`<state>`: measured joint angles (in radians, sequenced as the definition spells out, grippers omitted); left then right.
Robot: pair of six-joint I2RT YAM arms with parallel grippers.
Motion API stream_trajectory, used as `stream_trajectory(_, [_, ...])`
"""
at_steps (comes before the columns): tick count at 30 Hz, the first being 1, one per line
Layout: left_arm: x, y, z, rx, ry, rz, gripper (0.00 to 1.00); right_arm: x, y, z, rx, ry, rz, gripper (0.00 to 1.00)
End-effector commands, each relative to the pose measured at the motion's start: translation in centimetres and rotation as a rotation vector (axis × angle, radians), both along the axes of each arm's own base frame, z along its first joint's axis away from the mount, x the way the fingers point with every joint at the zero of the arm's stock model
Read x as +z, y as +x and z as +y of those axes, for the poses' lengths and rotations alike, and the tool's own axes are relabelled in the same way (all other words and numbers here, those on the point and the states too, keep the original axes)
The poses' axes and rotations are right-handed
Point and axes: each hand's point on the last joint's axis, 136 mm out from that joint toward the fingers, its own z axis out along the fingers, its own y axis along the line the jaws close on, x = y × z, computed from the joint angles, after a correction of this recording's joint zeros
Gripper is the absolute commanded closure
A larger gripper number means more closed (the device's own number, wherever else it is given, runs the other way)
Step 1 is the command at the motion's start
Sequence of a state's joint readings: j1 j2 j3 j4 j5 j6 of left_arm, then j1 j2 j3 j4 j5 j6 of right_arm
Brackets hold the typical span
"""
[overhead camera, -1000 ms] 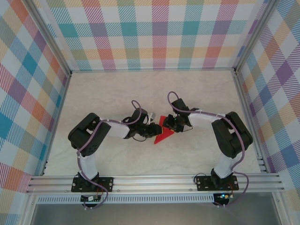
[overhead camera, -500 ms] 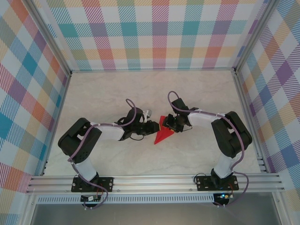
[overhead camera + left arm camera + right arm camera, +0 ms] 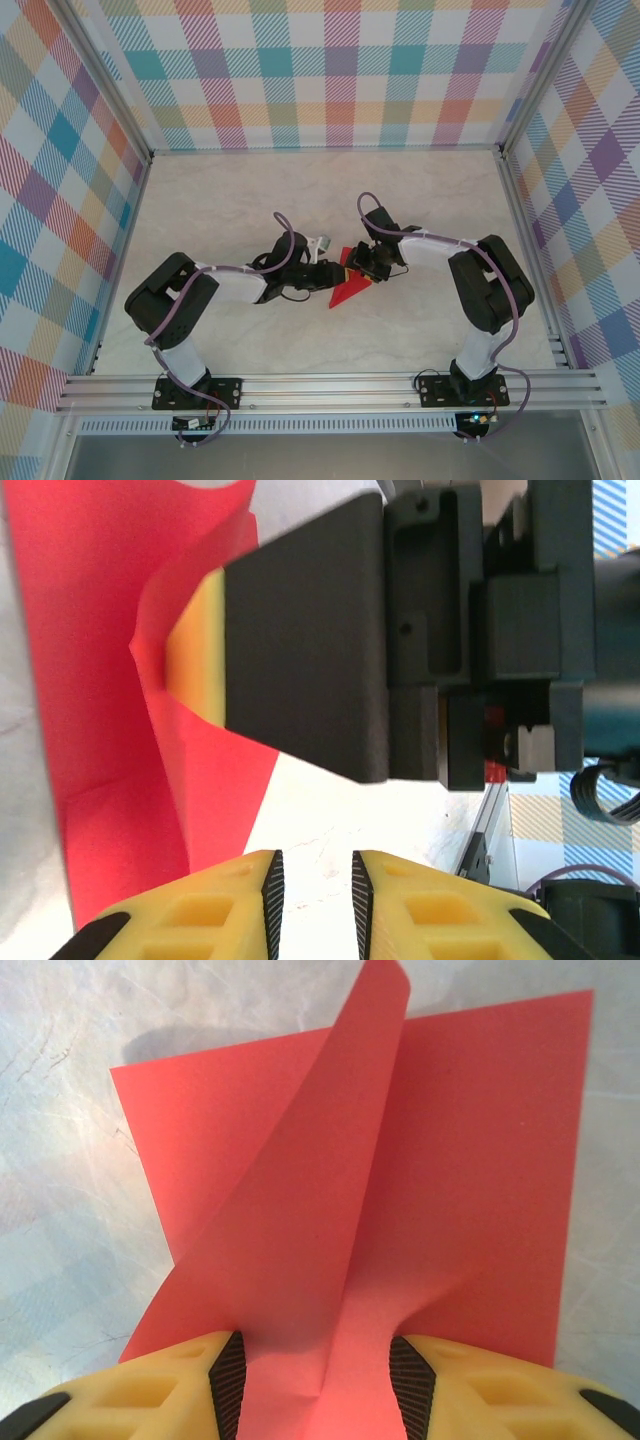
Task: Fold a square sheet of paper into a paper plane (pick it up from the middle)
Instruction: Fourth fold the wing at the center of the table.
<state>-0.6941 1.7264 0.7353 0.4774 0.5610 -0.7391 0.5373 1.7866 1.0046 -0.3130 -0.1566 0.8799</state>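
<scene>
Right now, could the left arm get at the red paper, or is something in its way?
Probably yes: the left tool sits right beside the red paper, whose flat part lies free to one side. But the right tool, straddling its raised fold, blocks the way ahead.

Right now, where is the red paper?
The paper sits at the centre of the top view, between the left gripper and the right gripper; its raised fold runs between the right one's fingers.
</scene>
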Motion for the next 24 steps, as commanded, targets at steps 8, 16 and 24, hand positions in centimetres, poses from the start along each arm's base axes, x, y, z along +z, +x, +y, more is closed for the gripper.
stream_trajectory(8, [-2.0, -0.3, -0.3, -0.02, 0.08, 0.03, 0.74, -4.5, -2.5, -2.9, -0.059, -0.151, 0.143, 0.52])
stream_trajectory(16, [-3.2, 0.3, 0.5, 0.032, 0.149, 0.044, 0.8, -4.5, -2.7, -3.1, -0.066, -0.162, 0.152, 0.53])
stream_trajectory(24, [-4.0, 0.7, 1.1, 0.058, 0.201, 0.039, 0.85, -4.5, -2.6, -3.0, -0.062, -0.16, 0.146, 0.52])
